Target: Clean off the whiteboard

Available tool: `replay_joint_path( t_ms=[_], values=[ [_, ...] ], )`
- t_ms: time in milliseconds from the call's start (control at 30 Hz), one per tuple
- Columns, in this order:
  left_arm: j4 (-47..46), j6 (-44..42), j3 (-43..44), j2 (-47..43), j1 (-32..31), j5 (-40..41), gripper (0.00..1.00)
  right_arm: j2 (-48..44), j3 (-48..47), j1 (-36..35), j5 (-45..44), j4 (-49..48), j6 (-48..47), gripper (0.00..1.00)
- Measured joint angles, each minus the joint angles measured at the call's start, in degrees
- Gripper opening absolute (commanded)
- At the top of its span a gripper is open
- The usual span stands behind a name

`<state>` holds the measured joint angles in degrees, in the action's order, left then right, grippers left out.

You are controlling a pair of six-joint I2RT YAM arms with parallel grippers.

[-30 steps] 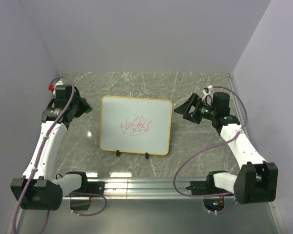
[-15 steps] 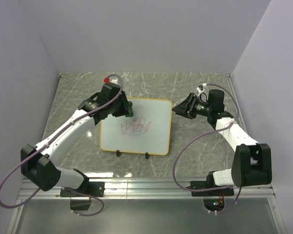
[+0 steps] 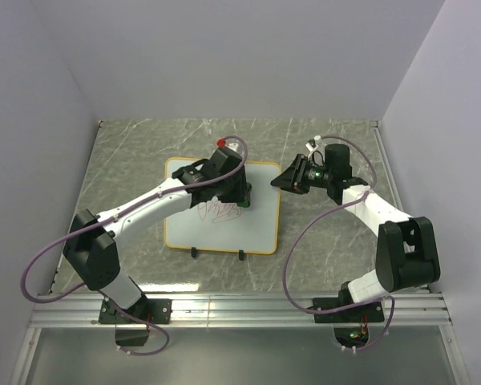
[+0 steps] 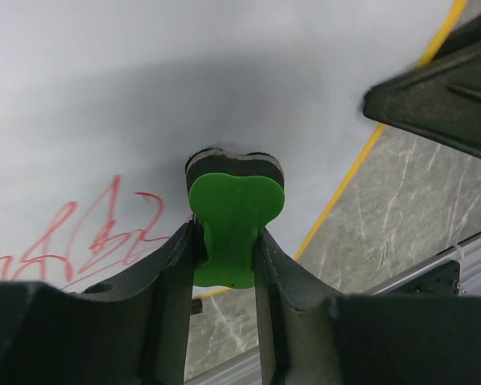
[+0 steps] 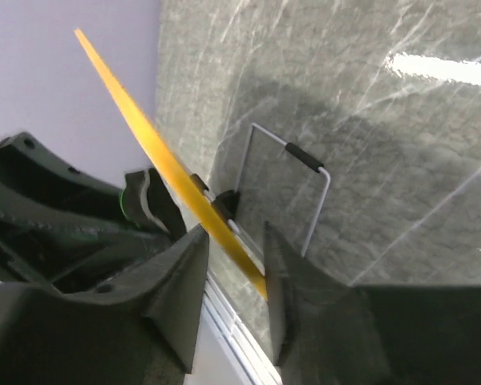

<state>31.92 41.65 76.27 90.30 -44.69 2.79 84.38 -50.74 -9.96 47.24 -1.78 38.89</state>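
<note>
The whiteboard (image 3: 224, 234) lies mid-table, white with a thin orange-yellow frame, and a red scribble (image 3: 220, 211) marks its centre. My left gripper (image 3: 244, 195) is over the board's upper right part, shut on a green eraser (image 4: 232, 212). The eraser's dark pad rests on the white surface (image 4: 104, 96), just right of the scribble (image 4: 88, 241). My right gripper (image 3: 279, 183) is at the board's upper right corner. In the right wrist view its jaws (image 5: 232, 233) have narrowed round the yellow edge (image 5: 160, 152), which runs aslant between the fingers and meets both.
Two black clips (image 3: 194, 252) (image 3: 241, 256) sit on the board's near edge. A bent wire bracket (image 5: 313, 200) shows on the marble beyond the board's edge. Walls close in the table on the left, right and far side. A metal rail (image 3: 240, 309) runs along the front.
The left arm swung from the table's left side across the board to its upper right, carrying the eraser. The right gripper moved left onto the board's edge and its jaws narrowed.
</note>
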Motion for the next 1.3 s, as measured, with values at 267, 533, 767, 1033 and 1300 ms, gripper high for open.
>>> replay_joint_path(
  t_ms=[267, 533, 767, 1033, 1300],
  values=[
    [-2.3, 0.0, 0.0, 3.0, -4.6, -0.2, 0.01, 1.0, -1.3, -1.4, -0.2, 0.4, -1.6, 0.18],
    [-3.8, 0.6, -1.3, 6.3, -6.7, 0.2, 0.00, 1.6, -2.5, -1.5, -1.2, 4.3, -6.5, 0.00],
    [-7.9, 1.7, -11.0, 0.5, -5.2, 1.7, 0.00, 1.9, -2.8, -1.5, -1.5, 6.2, -9.2, 0.00],
    [-11.7, 2.2, -25.2, -11.5, 6.7, 7.5, 0.00, 1.8, -3.0, -1.4, -0.1, 8.0, -10.1, 0.00],
    [-12.1, 2.3, -29.1, -12.8, 14.1, 11.8, 0.00, 1.8, -4.6, -1.4, 0.7, 10.9, -11.4, 0.00]
  ],
)
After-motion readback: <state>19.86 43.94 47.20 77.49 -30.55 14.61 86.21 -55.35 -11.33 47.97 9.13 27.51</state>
